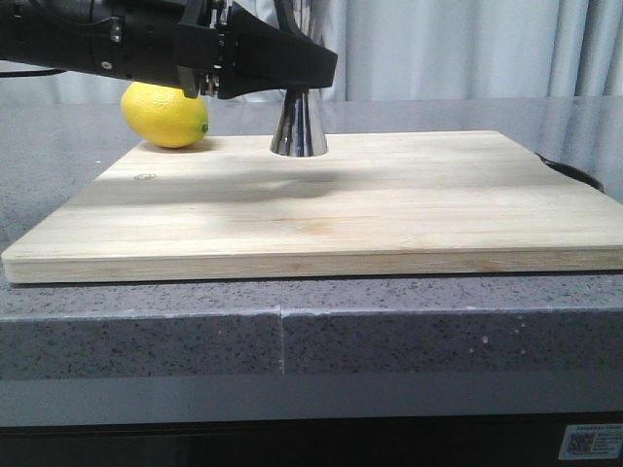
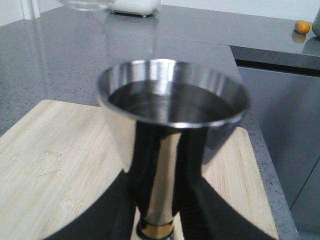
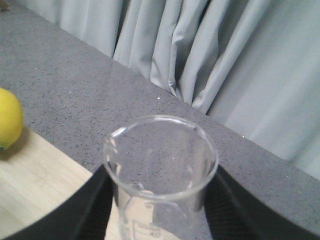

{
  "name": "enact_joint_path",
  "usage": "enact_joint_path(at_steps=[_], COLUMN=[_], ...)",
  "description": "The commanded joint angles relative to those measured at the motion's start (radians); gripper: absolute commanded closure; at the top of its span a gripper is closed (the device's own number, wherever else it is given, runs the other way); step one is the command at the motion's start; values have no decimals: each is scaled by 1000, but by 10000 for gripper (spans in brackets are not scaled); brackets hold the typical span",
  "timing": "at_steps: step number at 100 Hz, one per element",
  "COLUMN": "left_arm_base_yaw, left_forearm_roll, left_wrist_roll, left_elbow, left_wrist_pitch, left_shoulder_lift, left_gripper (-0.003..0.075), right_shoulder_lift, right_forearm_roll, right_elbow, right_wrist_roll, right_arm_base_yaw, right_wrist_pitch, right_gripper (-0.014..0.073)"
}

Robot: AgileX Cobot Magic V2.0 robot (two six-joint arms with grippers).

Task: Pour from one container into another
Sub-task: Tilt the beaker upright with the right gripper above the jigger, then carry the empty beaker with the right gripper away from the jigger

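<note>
The steel jigger is held upright in the air above the wooden board; my left gripper hides its middle. In the left wrist view the jigger fills the frame, its gold band low between the black fingers. My left gripper is shut on it. The clear glass beaker sits upright and looks empty, with my right gripper shut on it. The right arm is out of the front view. A glass rim, probably the beaker, shows above the jigger.
A yellow lemon rests at the board's far left corner. The board lies on a grey speckled counter, with curtains behind. A dark object lies by the board's right end.
</note>
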Motion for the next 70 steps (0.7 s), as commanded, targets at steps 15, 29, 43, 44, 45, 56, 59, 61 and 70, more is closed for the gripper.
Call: enact_joint_path(at_steps=[15,29,43,44,45,56,59,61,70], left_arm_base_yaw=[-10,-10,-10,-10,-10,-10,-10,-10,-10], left_forearm_roll=[-72,-72,-72,-72,-72,-72,-72,-72,-72], left_wrist_roll=[-7,-7,-7,-7,-7,-7,-7,-7,-7], left_elbow=[-28,-28,-28,-28,-28,-28,-28,-28,-28], left_wrist_pitch=[91,91,91,91,91,91,91,91,91], left_shoulder_lift=[-52,-52,-52,-52,-52,-52,-52,-52,-52], left_gripper=[554,554,554,554,554,554,554,554,554], right_shoulder_lift=[33,79,127,130,132,166,174,177,197], right_forearm_roll=[50,55,57,57,57,57,57,57,57], right_elbow=[-38,-38,-38,-38,-38,-38,-38,-38,-36], right_wrist_roll=[0,0,0,0,0,0,0,0,0], right_arm_base_yaw=[-51,-53,-53,-53,-53,-53,-53,-53,-57], right_wrist_pitch=[-135,-182,-241,-244,-247,-266,-271,-271,-276], right_gripper=[336,336,336,336,336,336,336,336,336])
